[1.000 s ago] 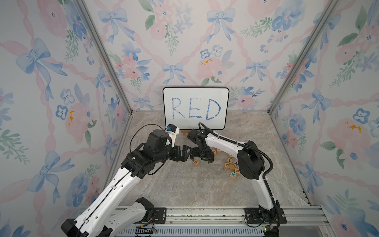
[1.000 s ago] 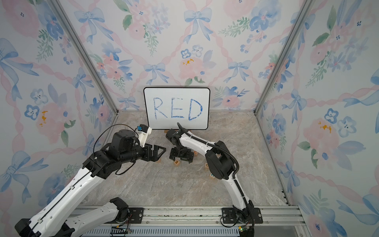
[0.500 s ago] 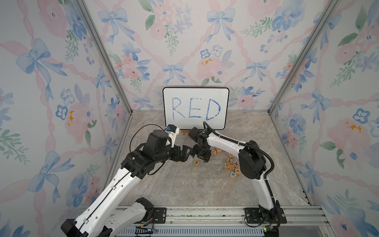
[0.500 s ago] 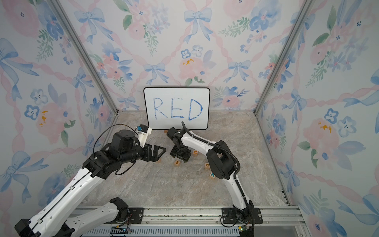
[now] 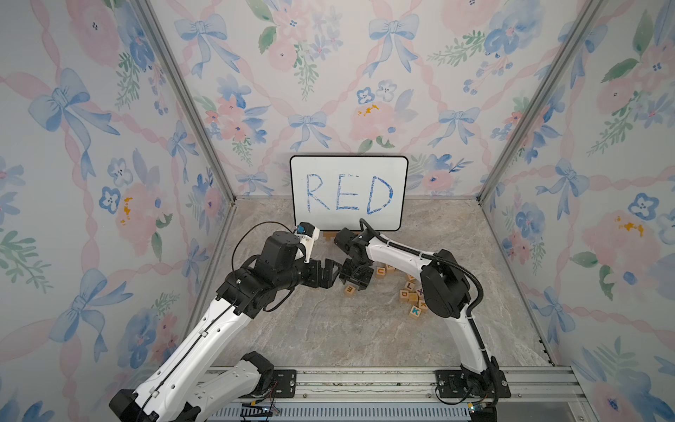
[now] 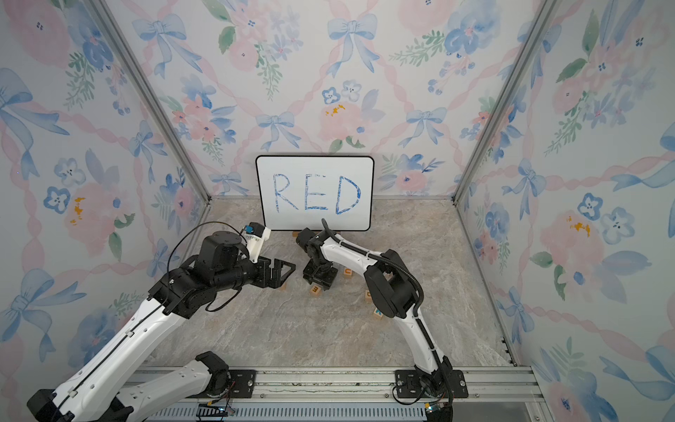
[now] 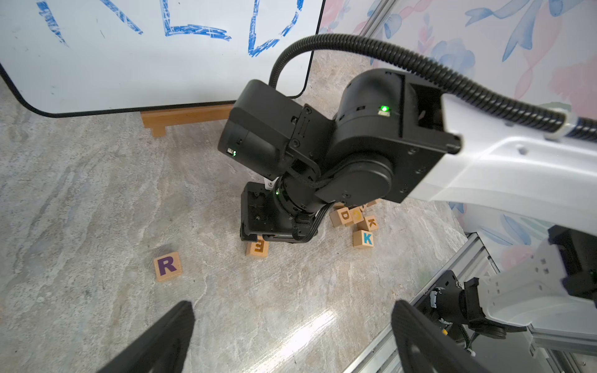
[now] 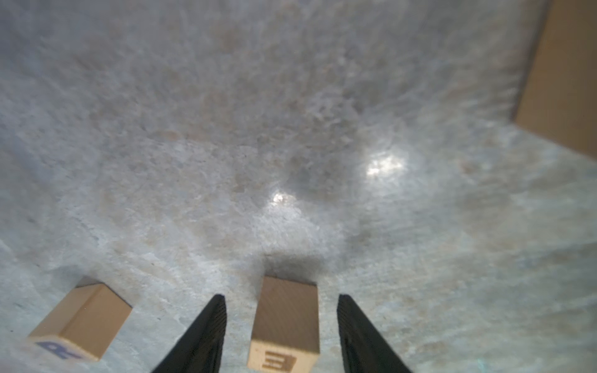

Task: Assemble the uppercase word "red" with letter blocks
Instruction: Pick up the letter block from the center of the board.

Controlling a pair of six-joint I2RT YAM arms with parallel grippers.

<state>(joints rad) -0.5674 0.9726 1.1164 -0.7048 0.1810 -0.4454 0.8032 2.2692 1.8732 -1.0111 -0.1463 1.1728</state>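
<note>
The E block [image 8: 286, 319] lies on the marble floor between the fingers of my right gripper [image 8: 281, 326], which point down; a gap shows on each side, so the jaws are open and not touching it. In both top views the E block [image 5: 350, 289] [image 6: 315, 289] peeks out under the right gripper [image 5: 356, 281]. The purple R block [image 7: 167, 266] [image 8: 80, 319] lies beside it, towards the left arm. The D block [image 7: 344, 215] [image 5: 404, 294] sits in the pile by the right arm. My left gripper [image 7: 292, 308] [image 5: 330, 274] hovers wide open with nothing in it.
A white board [image 5: 349, 193] with RED handwritten stands at the back on a wooden foot [image 7: 181, 118]. Other letter cubes lie by the right arm, among them a teal K [image 5: 415, 311] and a U [image 5: 381, 271]. A metal rail [image 5: 365, 380] runs along the front.
The right gripper's jaws have narrowed from wide open to close on either side of the E block. The left arm has not moved.
</note>
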